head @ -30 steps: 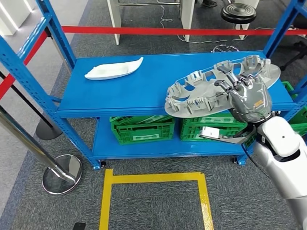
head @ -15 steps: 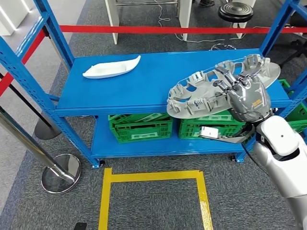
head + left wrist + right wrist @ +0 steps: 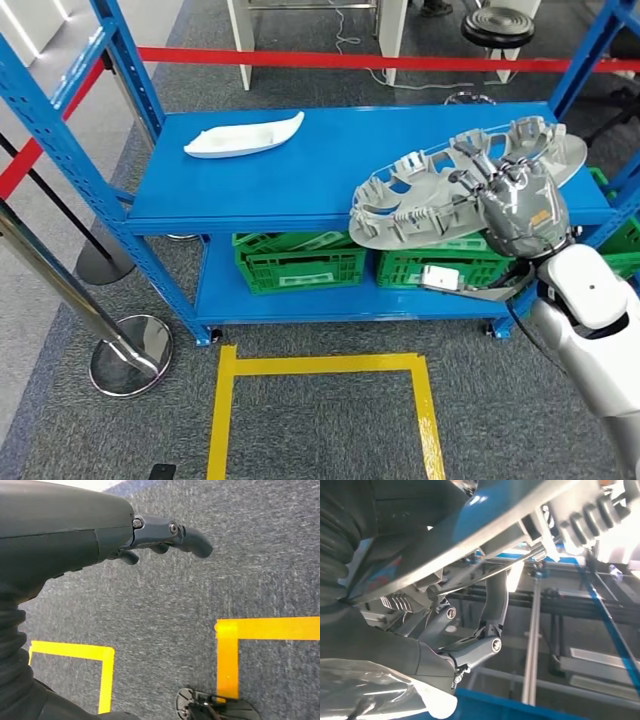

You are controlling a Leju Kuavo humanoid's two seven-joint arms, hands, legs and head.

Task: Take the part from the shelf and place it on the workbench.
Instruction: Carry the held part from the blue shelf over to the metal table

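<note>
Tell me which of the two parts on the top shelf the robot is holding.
The large grey ribbed part at the shelf's right end; the right hand grips it. The small white boat-shaped part lies untouched at the back left.

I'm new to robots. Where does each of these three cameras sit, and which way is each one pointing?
Head view: high on the body, looking forward and down at the blue shelf; the right hand grips the grey part.
Left wrist view: behind the left hand, facing down at carpet and yellow tape.
Right wrist view: behind the right hand, looking up along the grey part.
Head and right wrist views share that hand and part.
</note>
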